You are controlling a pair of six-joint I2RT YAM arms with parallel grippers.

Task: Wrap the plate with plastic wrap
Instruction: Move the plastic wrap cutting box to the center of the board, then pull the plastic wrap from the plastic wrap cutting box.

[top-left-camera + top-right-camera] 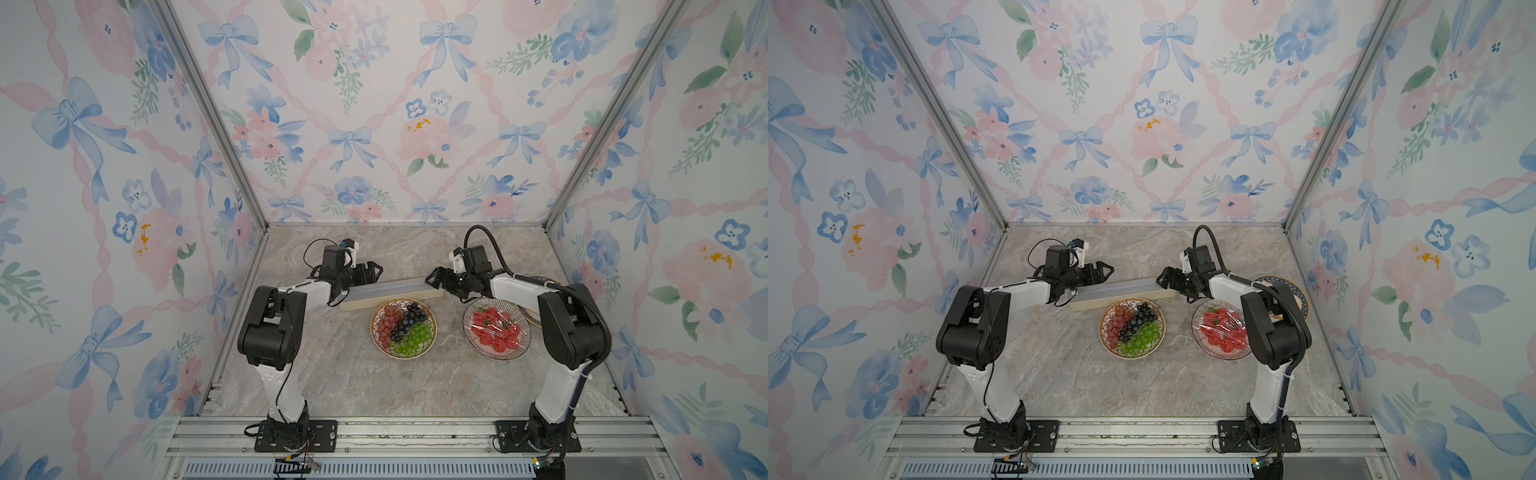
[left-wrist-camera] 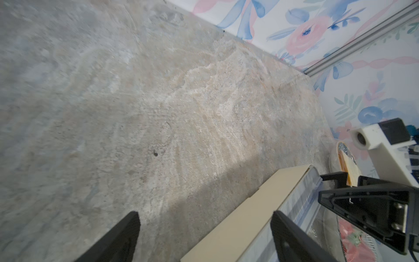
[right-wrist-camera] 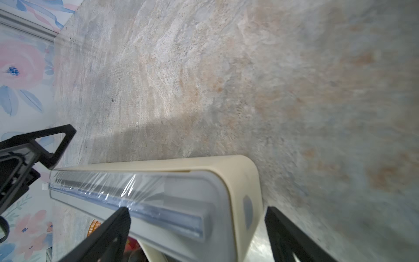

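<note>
**Both top views.** Box [image 1: 386, 291], long, cream w/ grey top, lies slightly slanted on surface [image 1: 332, 374], just behind grape plate [image 1: 374, 332]. Film [image 3: 102, 183] lies crinkled along the grey top (R wrist view).

**L tool** [image 1: 374, 269] hovers over box's left end, jaws wide, holding nothing. L wrist view: one finger [image 2: 288, 238] is over the box, the other over bare surface.

**R tool** [image 1: 432, 280] sits at box's right end, jaws wide, nothing held. R wrist view: fingers straddle the rounded end; contact cannot be told.

**Other plates.** Strawberry plate [image 1: 498, 356] is right of grape plate & apart from it, under glossy film, partly below R arm. Third plate [image 1: 1296, 289] is behind R arm, mostly hidden.
</note>
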